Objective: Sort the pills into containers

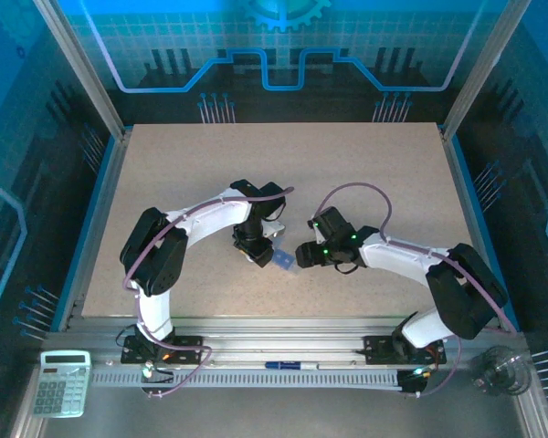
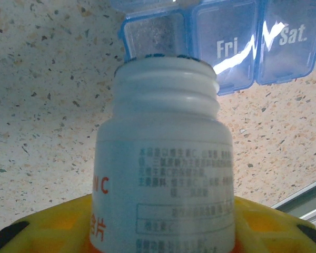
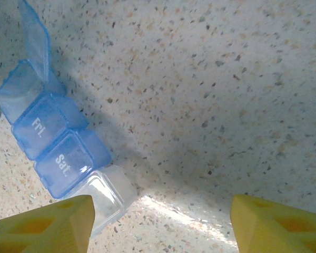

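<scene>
Left end effector grips uncapped white bottle, mouth by blue pill box.

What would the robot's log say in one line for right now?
left gripper: holds uncapped bottle | bottle mouth: by open compartment of pill box, beside Fri | right gripper: open, empty
</scene>
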Controlling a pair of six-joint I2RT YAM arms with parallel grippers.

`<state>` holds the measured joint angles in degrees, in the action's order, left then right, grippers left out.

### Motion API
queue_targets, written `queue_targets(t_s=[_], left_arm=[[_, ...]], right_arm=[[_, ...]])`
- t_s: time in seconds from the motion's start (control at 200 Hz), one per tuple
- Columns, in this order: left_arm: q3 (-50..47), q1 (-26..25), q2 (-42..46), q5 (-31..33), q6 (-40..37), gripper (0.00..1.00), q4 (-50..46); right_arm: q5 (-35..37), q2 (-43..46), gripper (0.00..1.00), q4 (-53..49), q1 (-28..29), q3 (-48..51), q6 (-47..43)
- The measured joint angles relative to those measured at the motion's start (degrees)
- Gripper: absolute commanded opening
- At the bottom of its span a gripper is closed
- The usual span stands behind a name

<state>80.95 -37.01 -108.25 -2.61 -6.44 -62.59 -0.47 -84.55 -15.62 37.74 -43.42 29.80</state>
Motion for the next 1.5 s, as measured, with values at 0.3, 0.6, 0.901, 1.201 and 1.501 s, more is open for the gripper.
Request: queue_targets(t_s=[0.3, 0.6, 0.901, 1.201, 1.501], left_arm=[[1.2, 0.0, -0.3, 0.0, 0.0, 0.00, -0.4], [1.8, 0.0, -0.8, 0.0, 0.0, 0.00, -1.0], [1.9, 0.0, -2.2, 0.9, 0.0, 0.00, -1.7], [1.9, 0.0, -2.8, 1.8, 0.0, 0.00, -1.7], [3.1, 0.0, -2.8, 2.0, 0.0, 0.00, -1.8]], right_arm=[[-0.1, -3.5, 0.70, 1.4, 2.4, 0.2, 0.2], [-0.9, -4.5, 0.70, 3.8, 2.4, 0.2, 0.6], [-1.1, -4.6, 0.70, 4.1, 2.4, 0.2, 0.9], [-1.1, -4.6, 0.70, 4.1, 2.4, 0.2, 0.9], [-1.1, -4.6, 0.70, 4.1, 2.4, 0.2, 1.1]])
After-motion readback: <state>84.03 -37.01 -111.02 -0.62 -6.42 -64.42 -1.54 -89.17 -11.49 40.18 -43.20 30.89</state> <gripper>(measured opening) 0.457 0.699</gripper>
